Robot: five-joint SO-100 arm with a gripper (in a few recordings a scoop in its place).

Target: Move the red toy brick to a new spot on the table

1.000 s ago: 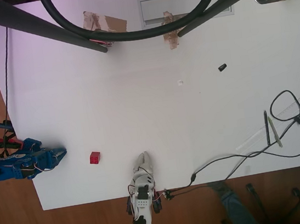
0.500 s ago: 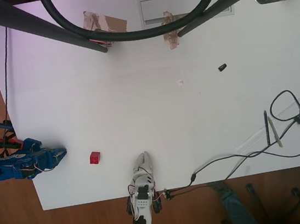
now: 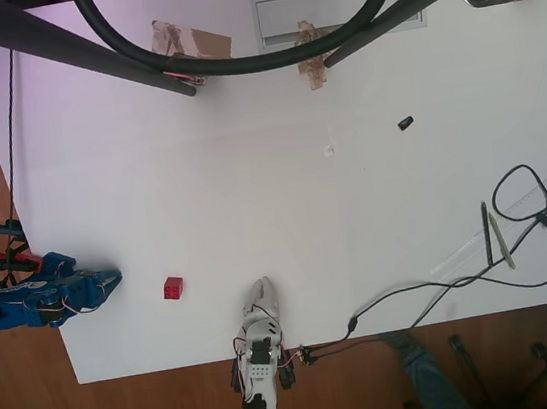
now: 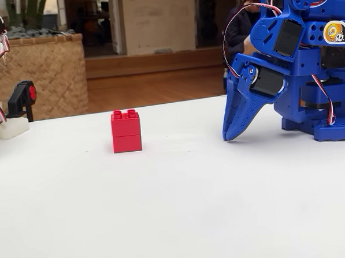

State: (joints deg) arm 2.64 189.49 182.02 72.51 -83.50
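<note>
Brick point(image 3: 173, 287) on table point(image 3: 249, 167), right of blue arm's fingers point(image 3: 112, 280), left of white arm point(image 3: 259, 348).

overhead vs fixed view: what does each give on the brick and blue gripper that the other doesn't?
Overhead alone: the layout across the table: the red toy brick lies right of the blue gripper, near the table's lower edge, with a grey inset panel at the far side.

Fixed alone: the brick standing upright, studs on top, and the gripper with its tip down at the tabletop, fingers together.

Both: brick and gripper apart, bare table between them, nothing held.
</note>
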